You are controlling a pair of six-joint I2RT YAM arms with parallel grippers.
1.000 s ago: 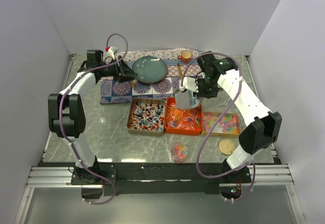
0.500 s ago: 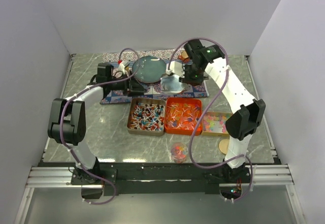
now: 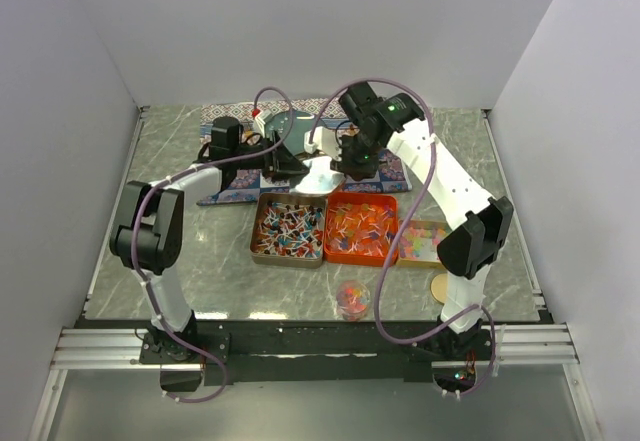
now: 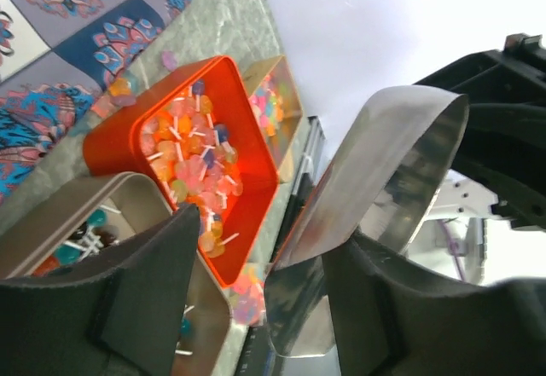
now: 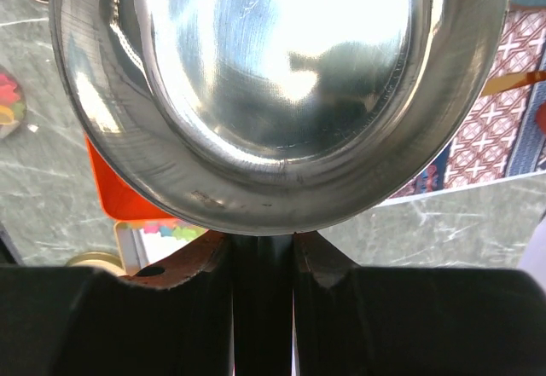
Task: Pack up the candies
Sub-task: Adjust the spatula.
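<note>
Candies in orange tray, shiny steel scoop now off tray, over mat, R gripper clamping handle, L gripper agape astride it.

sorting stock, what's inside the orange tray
The orange tray holds a pile of candies on white sticks. The tray floor beneath them is covered.
</note>
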